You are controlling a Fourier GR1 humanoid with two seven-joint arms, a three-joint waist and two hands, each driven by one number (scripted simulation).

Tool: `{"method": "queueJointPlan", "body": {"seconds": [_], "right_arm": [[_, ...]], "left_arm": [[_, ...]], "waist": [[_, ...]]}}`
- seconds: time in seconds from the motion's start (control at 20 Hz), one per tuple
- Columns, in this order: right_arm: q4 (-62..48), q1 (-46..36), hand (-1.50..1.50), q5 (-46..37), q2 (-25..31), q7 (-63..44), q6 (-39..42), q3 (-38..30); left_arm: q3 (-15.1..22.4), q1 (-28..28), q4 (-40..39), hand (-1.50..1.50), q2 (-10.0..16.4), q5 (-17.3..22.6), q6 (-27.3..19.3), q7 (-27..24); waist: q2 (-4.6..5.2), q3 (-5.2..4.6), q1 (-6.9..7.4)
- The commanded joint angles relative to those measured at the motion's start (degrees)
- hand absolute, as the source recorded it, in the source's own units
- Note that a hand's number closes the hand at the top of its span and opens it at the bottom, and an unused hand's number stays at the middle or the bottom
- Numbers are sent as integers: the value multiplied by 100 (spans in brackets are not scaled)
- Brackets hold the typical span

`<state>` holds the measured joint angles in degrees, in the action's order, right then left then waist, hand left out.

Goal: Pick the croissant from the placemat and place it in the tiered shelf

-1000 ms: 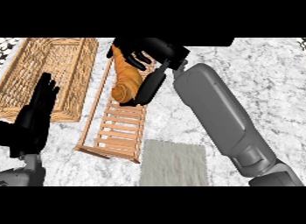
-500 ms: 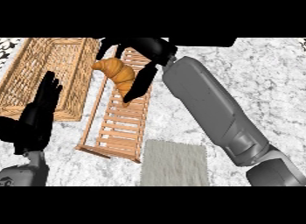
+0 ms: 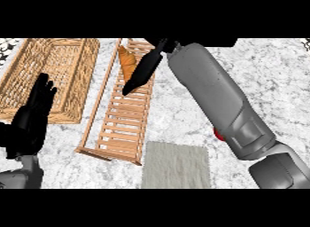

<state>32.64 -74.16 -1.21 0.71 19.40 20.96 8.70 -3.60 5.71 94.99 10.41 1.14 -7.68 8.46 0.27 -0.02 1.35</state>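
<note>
Pale marbled desk (image 3: 275, 80) fills the view, with a woven basket (image 3: 87, 75) at its far left corner and a grey placemat (image 3: 176, 166) at the near edge, in the middle. Between them a wooden slatted shelf (image 3: 122, 128) runs from near the placemat up to the far edge.

The croissant (image 3: 126, 65) is at the far end of this shelf, on the slats. Its long axis follows the length of the shelf, from far to near. Nothing lies on the placemat.

The right hand (image 3: 143, 71) is just beside the croissant, on its right side. Its fingers are stretched out straight and point toward the near left, at a slant to the croissant. They are not curled round it; I cannot tell if they touch it. The hand seems to hold nothing.

So the croissant lies to the left of the right hand, very close. I judge that the coming move is to take this hand away, and it should go up and to the right, not across to the left, or it may push the croissant off the slats.

The left hand (image 3: 32, 117) rests open at the desk's left edge, fingers up, well apart from the shelf's far end.
</note>
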Motion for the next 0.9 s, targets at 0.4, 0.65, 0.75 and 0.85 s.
{"method": "queueJointPlan", "body": {"seconds": [0.4, 0.65, 0.75, 0.85], "right_arm": [[-1354, -907, -150, 501, 1332, -693, 300, -1204], [-1792, -882, -150, 445, 2124, -458, 1000, -1305], [-1897, -627, -150, 318, 2241, -22, 1145, -1237], [-2003, -747, -150, 370, 2548, -55, 1555, -1314]], "left_arm": [[126, 209, 132, 0, -96, -86, -54, 361], [-42, 56, 53, 0, 10, 63, 148, -39], [305, 161, 391, 0, -211, -216, -117, 328], [201, 229, 145, 0, -138, -154, -14, 171]], "waist": [[70, 0, 107], [120, -1, 211], [152, 8, 285], [168, 6, 270]]}}
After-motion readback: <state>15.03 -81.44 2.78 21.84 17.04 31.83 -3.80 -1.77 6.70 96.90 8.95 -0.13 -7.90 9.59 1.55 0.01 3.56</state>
